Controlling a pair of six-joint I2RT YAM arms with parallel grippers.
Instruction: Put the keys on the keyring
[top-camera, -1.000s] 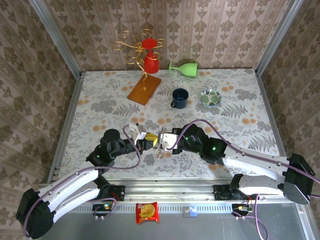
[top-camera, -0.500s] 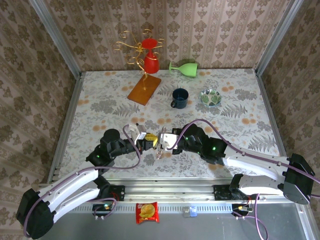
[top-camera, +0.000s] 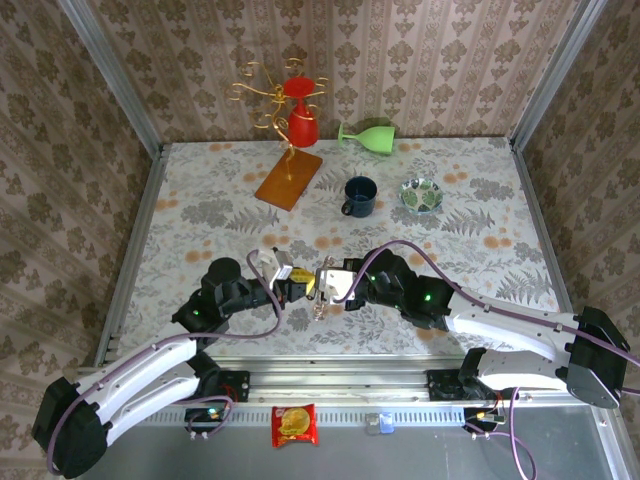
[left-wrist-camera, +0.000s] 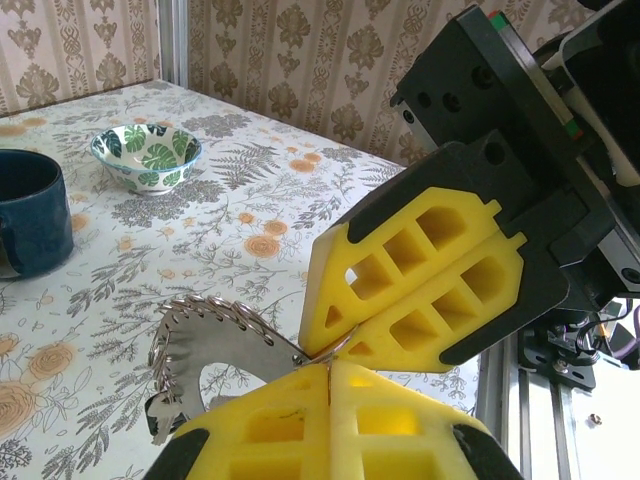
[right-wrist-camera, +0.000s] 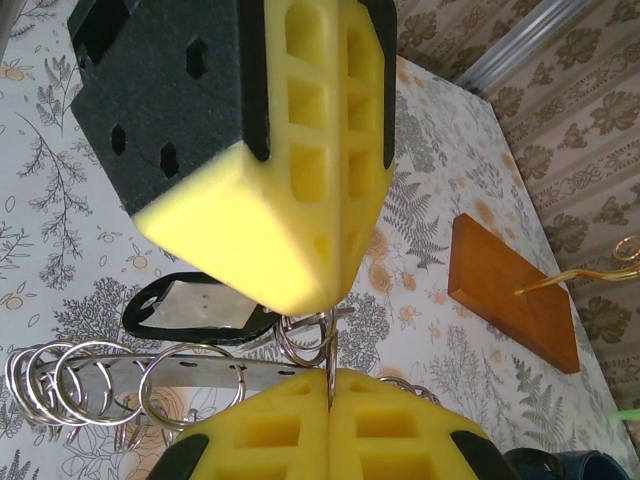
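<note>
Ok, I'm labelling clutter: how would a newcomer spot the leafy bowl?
At the far edge of the floral table a green goblet lies on its side. Just nearer stands a dark blue mug; right of it sits the small white bowl, alone in bearing green leaf prints.

Glossy metal keyring (left-wrist-camera: 215, 335), matt yellow foam fingers (left-wrist-camera: 350, 395).
</note>
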